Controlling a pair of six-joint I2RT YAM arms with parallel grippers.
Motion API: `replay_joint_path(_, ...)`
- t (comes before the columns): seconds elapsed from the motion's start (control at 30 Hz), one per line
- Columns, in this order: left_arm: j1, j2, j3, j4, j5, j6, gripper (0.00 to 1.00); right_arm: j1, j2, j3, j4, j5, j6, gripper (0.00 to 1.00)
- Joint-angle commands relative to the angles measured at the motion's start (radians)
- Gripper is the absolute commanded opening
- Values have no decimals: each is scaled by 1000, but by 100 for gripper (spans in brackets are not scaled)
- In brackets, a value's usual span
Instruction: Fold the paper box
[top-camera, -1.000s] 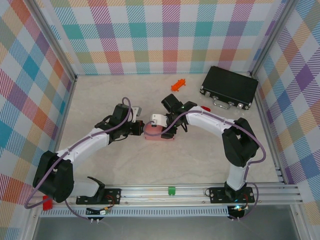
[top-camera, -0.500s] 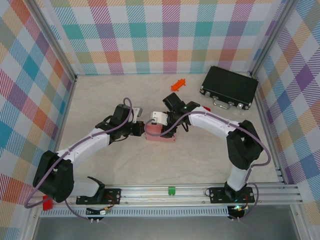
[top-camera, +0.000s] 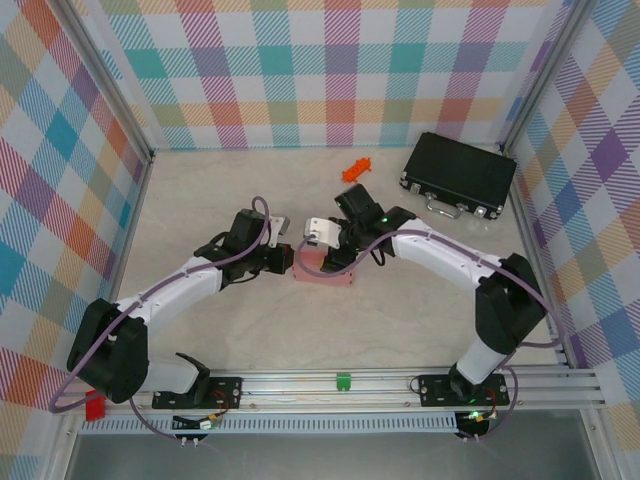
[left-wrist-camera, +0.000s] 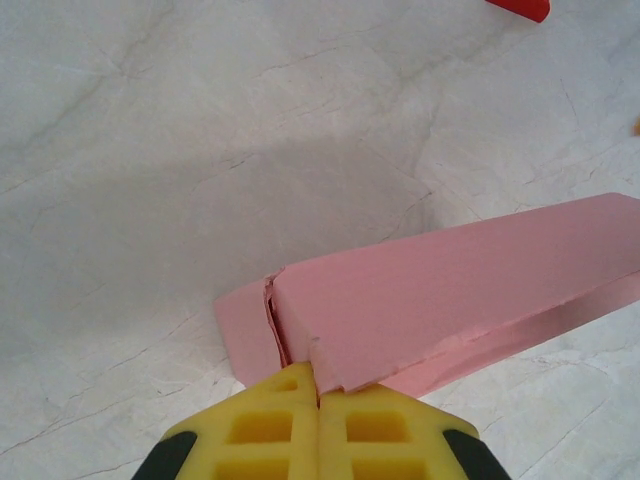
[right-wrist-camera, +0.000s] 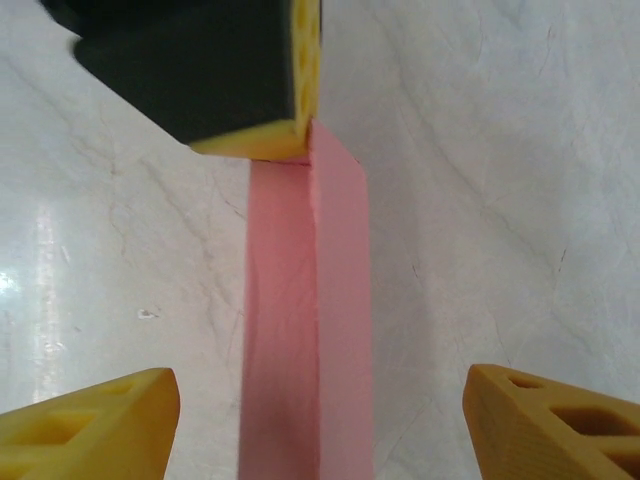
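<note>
The left gripper (left-wrist-camera: 318, 388) is clenched on the end edge of the box (left-wrist-camera: 450, 290). The right gripper (right-wrist-camera: 320, 400) is released, its jaws wide, with the box between them touching neither.

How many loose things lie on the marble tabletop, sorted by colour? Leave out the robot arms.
Pink: 1, the thin cardboard paper box
Black: 1, the rectangular hard case
Orange: 1, the small ridged piece
Red: 1, the small object
Total: 4
</note>
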Motion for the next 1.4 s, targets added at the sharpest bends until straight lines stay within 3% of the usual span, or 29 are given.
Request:
replay_joint_path(0.0,-19,29,-14,-89,4,11,0,-12,-84,-46,81,-74,68,76)
replay_joint_path(0.13,-20,24,-13,-92,2,10,0,-48,-135,-78,148,-41,177,73)
replay_joint_path(0.33,-22,20,-15,-89,0,10,0,-82,-94,-33,107,86,259,54)
replay_joint_path(0.5,-22,21,-12,-93,-1,10,0,-83,-48,-31,87,113,244,46)
replay_joint_path(1.1,-26,23,-26,-88,-7,6,1,-77,-43,-147,53,46,244,44)
replay_joint_path(1.37,-29,14,-25,-95,-15,5,12,-73,-22,-171,63,53,254,44)
